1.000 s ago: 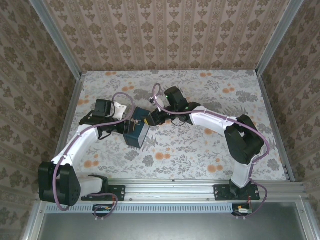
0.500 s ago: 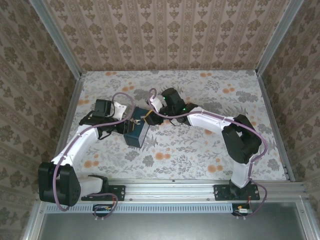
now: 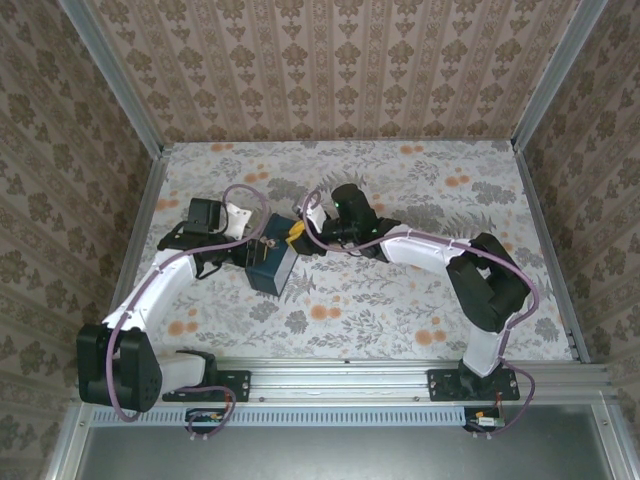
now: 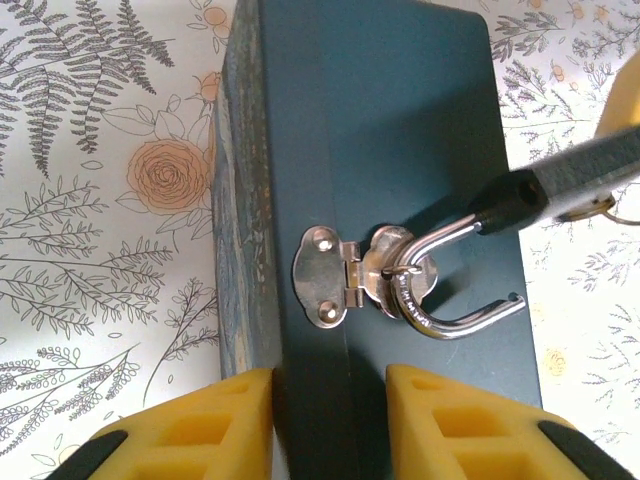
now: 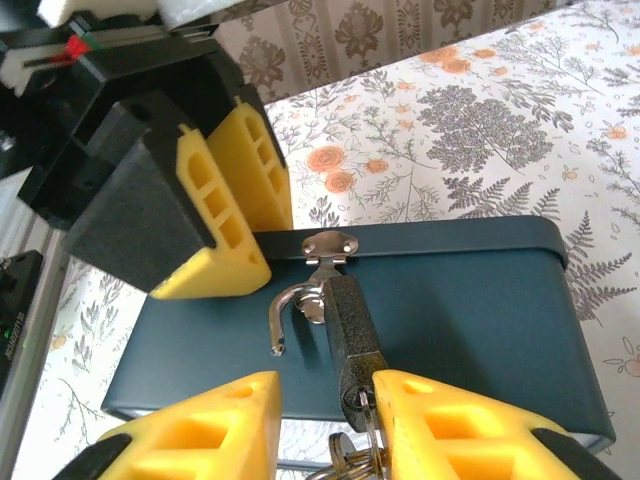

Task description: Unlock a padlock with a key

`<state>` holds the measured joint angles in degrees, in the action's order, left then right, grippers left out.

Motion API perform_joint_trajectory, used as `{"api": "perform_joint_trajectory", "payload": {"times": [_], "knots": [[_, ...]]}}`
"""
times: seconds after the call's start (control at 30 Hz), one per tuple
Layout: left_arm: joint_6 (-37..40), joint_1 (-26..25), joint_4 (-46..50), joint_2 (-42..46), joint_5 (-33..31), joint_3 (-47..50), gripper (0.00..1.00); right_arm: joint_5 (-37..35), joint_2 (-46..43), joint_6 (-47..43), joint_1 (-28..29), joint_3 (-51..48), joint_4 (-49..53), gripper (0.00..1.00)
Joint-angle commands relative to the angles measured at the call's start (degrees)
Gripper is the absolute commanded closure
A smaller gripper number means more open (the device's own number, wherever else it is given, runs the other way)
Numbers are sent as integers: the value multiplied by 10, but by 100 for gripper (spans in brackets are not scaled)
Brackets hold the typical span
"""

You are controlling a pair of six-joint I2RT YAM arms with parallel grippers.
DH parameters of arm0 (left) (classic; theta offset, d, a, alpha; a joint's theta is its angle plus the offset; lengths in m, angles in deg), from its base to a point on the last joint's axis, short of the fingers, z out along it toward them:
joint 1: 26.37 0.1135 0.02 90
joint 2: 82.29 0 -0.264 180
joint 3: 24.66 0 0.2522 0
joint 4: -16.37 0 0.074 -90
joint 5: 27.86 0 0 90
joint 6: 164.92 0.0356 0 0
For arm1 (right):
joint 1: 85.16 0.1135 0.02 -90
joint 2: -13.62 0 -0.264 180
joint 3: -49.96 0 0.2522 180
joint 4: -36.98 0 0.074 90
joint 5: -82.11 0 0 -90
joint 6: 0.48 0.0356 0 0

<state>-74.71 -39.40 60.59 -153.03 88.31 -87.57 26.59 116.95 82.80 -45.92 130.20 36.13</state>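
Reading padlock (image 5: 349, 320) as unlocked after the wrist roll

Versus a second ago, noting right tool (image 5: 327, 382) rolled a little, still close to the blue box (image 4: 400, 100). Seeing shackle (image 4: 455, 322) free at one end, out of the padlock, other leg hooked through the hasp (image 4: 325, 275) loop; judging unlock done, unhooking left. Right tool narrowed to a small gap at the padlock's base, apparently open beside the key (image 5: 352, 462) there and propping the padlock off the box; exact contact hidden. Left tool (image 4: 330, 378) part-closed, pads (image 4: 200, 425) straddling the box's hasp edge, apparently clamping it on the counter (image 4: 90, 200). Counting: one box, one padlock, one hasp, one key ring (image 4: 598, 208) (keys too blurred to count), two tools.
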Motion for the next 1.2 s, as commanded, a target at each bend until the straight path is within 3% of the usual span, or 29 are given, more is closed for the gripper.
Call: {"api": "perform_joint_trajectory", "payload": {"times": [0.0,0.27,0.53,0.77,0.93,1.17], "knots": [[6,-9,-14,-27,16,7,68,23,-18,-45,53,-23,-10,70],[4,-9,-16,-27,14,6,69,-102,-9,-109,89,-49,-44,71],[7,-8,-11,-24,15,3,69,-231,5,-164,105,-68,-100,66],[10,-8,-9,-21,10,7,70,-244,9,-203,107,-70,-108,60],[9,-7,-9,-23,5,6,70,-247,8,-248,117,-100,-147,65],[8,-4,-10,-26,6,1,70,-297,1,-231,136,-135,-182,66]]}}
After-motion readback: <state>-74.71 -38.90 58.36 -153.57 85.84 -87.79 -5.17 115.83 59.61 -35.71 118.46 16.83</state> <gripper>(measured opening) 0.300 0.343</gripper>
